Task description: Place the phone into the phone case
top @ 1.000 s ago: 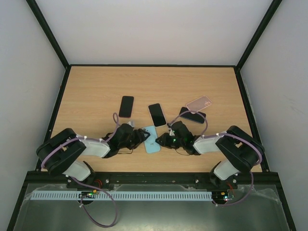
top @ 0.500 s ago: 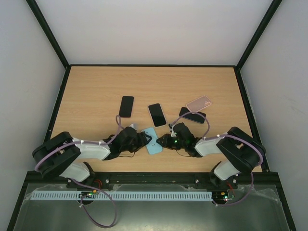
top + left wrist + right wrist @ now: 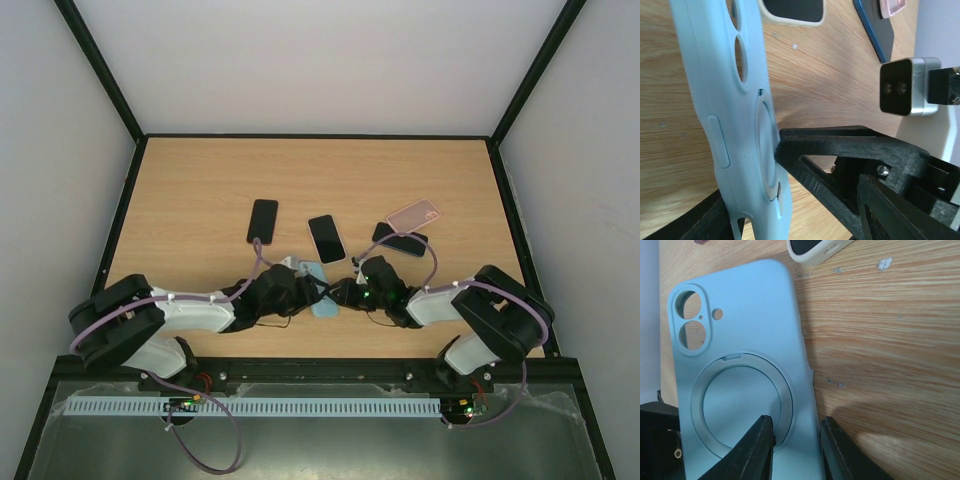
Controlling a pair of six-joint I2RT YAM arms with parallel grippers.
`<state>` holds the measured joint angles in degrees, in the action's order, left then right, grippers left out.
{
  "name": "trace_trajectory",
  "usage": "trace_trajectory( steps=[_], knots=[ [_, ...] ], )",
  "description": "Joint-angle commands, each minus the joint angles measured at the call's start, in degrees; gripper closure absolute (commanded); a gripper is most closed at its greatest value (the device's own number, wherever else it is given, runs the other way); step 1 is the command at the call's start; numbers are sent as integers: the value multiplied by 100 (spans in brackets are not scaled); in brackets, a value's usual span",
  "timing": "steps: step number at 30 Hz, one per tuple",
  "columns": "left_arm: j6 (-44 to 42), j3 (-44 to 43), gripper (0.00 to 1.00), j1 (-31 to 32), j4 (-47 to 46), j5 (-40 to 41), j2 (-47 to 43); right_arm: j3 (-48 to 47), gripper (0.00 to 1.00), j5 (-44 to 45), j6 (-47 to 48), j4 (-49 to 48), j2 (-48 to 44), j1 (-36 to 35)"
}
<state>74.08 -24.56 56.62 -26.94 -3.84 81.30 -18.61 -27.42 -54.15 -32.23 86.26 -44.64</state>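
Observation:
The light blue phone case [image 3: 318, 278] is tipped up on its edge between my two grippers. In the left wrist view the case [image 3: 735, 100] is seen edge-on, leaning on the lower finger [image 3: 715, 225] of my left gripper [image 3: 300, 287], whose jaws stand wide apart. In the right wrist view the case's ringed back [image 3: 740, 355] faces the camera. My right gripper [image 3: 796, 440] has its jaws a little apart. One fingertip [image 3: 760, 445] rests on the ring and the other lies past the case's edge over the table. A cream-edged phone [image 3: 326, 238] lies just beyond the case.
A black phone [image 3: 263, 221] lies at the back left. A pink case [image 3: 414, 213] rests on a dark blue phone [image 3: 400, 240] at the back right. The right wrist's camera box [image 3: 902, 87] is close to the left gripper.
The left gripper has pushed right against the blue case, and the case has gone from lying flat to tipped up. The right gripper has stayed by the case's back.

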Motion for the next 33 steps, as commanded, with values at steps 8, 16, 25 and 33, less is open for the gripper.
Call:
trace_trajectory(
  steps=[8, 16, 25, 33],
  knots=[
    [-198, -546, 46, 206, -158, -17, 278, 260, 75, 13, 91, 249, 37, -85],
    [-299, -709, 70, 260, 536, 316, 194, 245, 75, -25, 115, 165, 62, -86],
    [-328, -671, 57, 271, 932, 548, -220, 307, 75, -103, 2, -84, 244, -87],
    [-373, -539, 65, 277, 526, 426, -306, 299, 74, -70, 10, 21, 124, -84]
  ],
)
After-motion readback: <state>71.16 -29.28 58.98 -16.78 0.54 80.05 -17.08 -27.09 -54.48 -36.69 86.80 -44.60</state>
